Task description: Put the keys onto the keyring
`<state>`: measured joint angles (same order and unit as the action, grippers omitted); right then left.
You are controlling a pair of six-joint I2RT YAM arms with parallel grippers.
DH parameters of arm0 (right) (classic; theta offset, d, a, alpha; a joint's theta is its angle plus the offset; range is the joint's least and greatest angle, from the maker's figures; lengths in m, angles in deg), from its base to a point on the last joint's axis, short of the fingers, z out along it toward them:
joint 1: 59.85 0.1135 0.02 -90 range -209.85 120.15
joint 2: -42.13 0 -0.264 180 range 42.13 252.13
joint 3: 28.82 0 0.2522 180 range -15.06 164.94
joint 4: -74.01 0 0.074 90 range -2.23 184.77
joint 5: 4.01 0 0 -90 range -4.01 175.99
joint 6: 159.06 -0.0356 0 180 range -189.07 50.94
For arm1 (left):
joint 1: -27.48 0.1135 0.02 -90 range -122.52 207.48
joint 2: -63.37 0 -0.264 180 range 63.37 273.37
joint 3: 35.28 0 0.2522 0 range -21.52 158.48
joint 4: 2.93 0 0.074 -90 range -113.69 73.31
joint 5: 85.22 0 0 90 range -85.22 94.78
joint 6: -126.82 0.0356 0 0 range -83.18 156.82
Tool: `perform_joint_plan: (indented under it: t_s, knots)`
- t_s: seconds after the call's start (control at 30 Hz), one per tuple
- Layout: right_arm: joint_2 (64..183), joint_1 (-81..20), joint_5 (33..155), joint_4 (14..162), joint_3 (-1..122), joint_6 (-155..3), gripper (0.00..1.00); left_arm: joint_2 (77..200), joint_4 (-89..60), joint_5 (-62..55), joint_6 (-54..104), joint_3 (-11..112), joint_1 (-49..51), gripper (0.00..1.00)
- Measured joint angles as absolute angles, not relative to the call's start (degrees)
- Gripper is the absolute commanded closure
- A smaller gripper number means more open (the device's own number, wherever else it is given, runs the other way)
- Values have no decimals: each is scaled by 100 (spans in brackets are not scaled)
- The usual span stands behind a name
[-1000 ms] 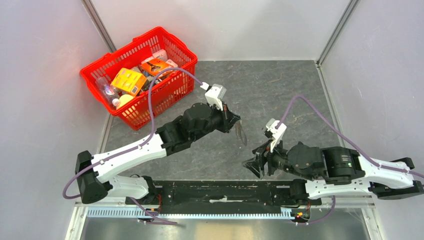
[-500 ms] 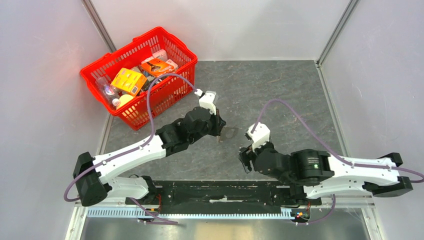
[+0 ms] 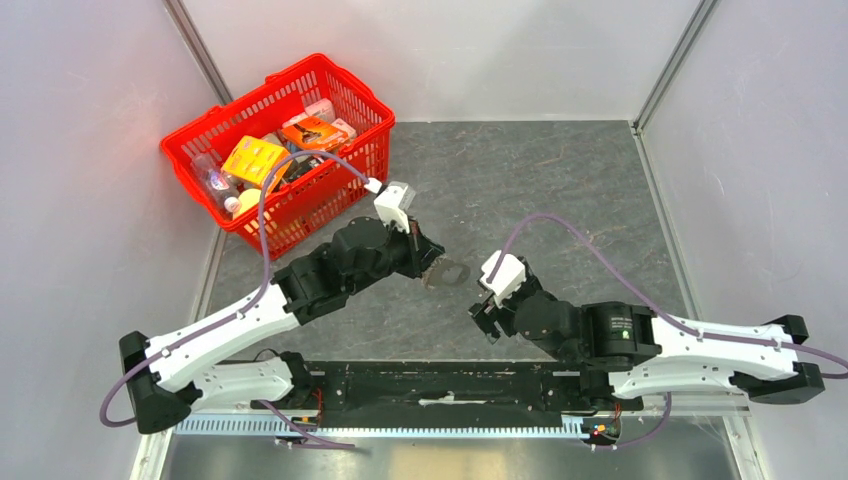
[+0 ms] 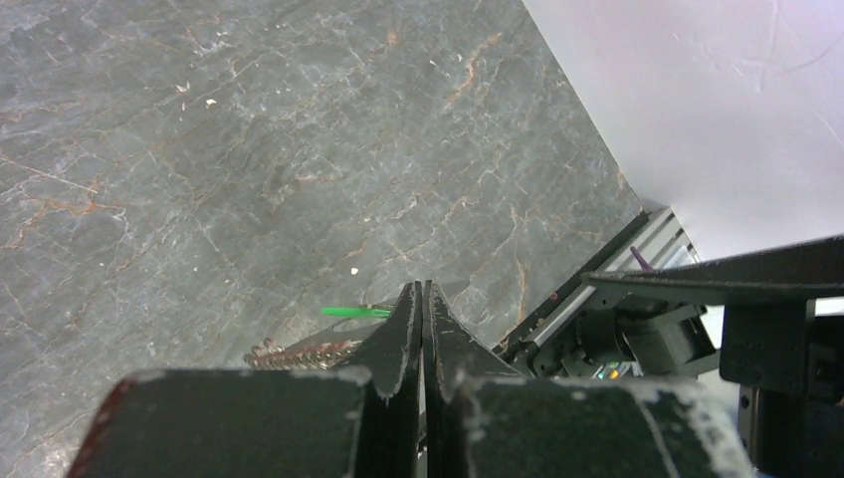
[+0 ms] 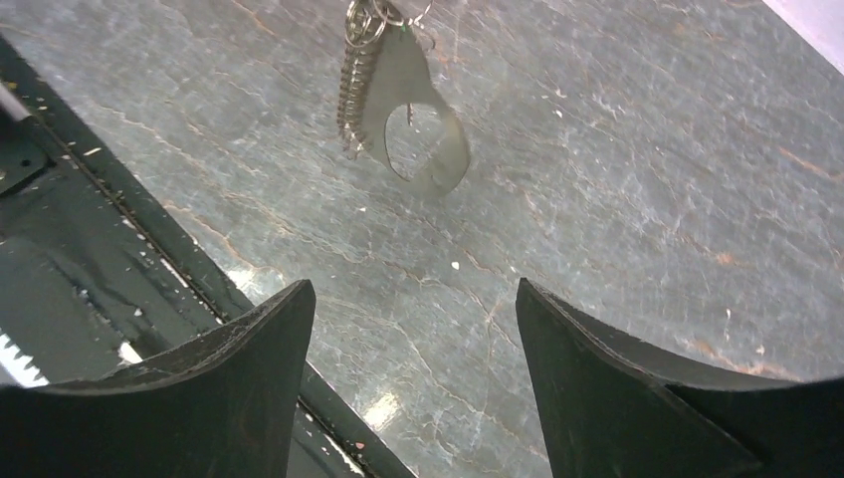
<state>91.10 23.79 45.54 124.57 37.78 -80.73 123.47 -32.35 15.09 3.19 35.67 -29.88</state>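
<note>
I am pinching the left gripper [image 4: 423, 299] shut on the keyring [image 5: 391, 80], which is dangling above the table [image 5: 647, 149] between the two arms. The green-headed key [image 4: 353, 312] is showing just beside the ring, though I cannot tell whether it is threaded on. Further right, my right gripper [image 5: 413, 299] is standing wide open and empty, so I am judging the job unconfirmed.

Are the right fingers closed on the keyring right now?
No, the right fingers stand wide apart, and the keyring is out beyond their tips, untouched by them.
</note>
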Motion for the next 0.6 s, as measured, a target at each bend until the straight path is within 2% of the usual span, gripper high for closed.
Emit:
perform_joint_plan:
  t_s: [0.3,0.6]
  knots:
    - [8820,1987,5765,12280,3866,-7496,16,12006,-3439,1093,256,3567,-2986,98]
    - [9561,1863,6047,11819,3973,-7437,17,11833,-3419,757,111,3567,-2988,98]
